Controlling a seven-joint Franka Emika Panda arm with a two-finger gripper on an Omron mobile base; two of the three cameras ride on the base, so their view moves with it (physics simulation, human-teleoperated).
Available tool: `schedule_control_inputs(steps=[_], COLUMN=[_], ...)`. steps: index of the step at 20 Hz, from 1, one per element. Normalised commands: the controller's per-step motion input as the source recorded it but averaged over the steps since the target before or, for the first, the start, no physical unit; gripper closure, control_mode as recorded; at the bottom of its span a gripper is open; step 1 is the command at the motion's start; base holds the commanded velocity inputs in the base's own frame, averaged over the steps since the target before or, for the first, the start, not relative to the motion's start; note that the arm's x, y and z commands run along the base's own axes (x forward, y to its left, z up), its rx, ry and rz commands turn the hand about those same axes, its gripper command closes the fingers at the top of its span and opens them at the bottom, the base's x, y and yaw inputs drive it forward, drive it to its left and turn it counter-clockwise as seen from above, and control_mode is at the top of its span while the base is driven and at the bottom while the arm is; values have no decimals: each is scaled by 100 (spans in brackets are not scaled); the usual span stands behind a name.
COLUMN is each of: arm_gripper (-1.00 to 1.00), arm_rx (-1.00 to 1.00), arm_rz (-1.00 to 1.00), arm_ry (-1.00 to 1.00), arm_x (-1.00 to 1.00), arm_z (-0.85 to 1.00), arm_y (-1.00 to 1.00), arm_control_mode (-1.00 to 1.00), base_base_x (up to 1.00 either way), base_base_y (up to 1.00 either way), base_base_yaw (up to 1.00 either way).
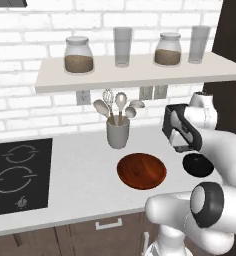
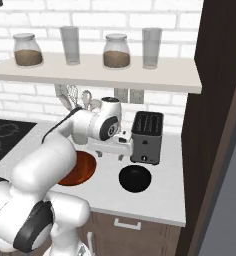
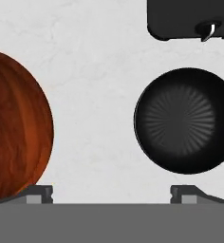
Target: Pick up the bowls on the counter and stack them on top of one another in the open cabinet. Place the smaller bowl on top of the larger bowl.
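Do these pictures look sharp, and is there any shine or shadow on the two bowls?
Hand view: crisp, the smaller bowl shows a soft radial sheen, the larger bowl clear wood grain. Left base view: slightly soft, no harsh glare. Right base view: only faint shadows on the counter.

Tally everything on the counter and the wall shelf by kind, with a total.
Bowls: 2 (reddish-brown, black)
Toaster: 1
Utensil cup: 1
Jars: 2
Glasses: 2
Total: 8
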Motion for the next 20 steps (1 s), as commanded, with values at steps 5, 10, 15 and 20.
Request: schedule_control_inputs(steps=[5,10,15,20], arm_gripper=[-100,-100,-100,-100], arm_rx=[1,0,3,1], arm_rz=[0,0,-2,0], arm_ry=[14,15,2,0], arm_x=[19,16,0,-17], arm_z=[-72,-66,-36,-2], arm_y=[-90,-62,-77,-26], arm_control_mode=[-100,-100,-100,-100], base_base_x=[0,0,0,0], base_base_y=[0,0,0,0], base_base_yaw=[0,0,0,0])
